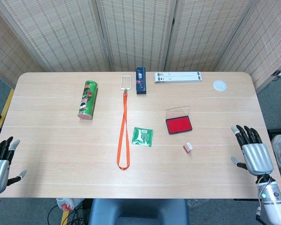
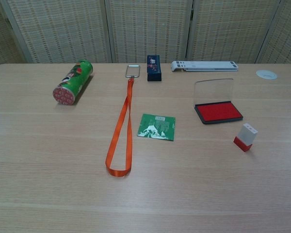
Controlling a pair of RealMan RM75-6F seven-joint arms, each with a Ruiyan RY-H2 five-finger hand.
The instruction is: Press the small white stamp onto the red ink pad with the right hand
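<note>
right hand [image 1: 255, 153] sits at the table's [image 1: 51, 173] right edge, palm down, fingers spread and holding nothing. left hand [image 1: 0, 161] mirrors it at the left edge, fingers apart too, nothing in them. both hands show only in the head view; the chest view has neither.

the small white stamp [image 1: 188, 147] stands on the wood with its red base down, tilted a little in the chest view [image 2: 245, 137], near the front of the ink pad [image 1: 179, 125] and apart from it. the pad is open, its red face up, its clear lid [image 2: 214, 91] standing upright along the far edge, which the chest view shows far better than the head view. bare wood lies between the right hand and the stamp.

left of the pad lies a green packet [image 1: 143, 136], then an orange lanyard [image 1: 123, 131] stretched front to back with a clear badge holder [image 1: 126, 82] at its far end. a green can [image 1: 87, 100] lies on its side further left. along the far edge: a dark blue box [image 1: 141, 80], a white folding stand [image 1: 177, 77] and a small white disc [image 1: 219, 85].
</note>
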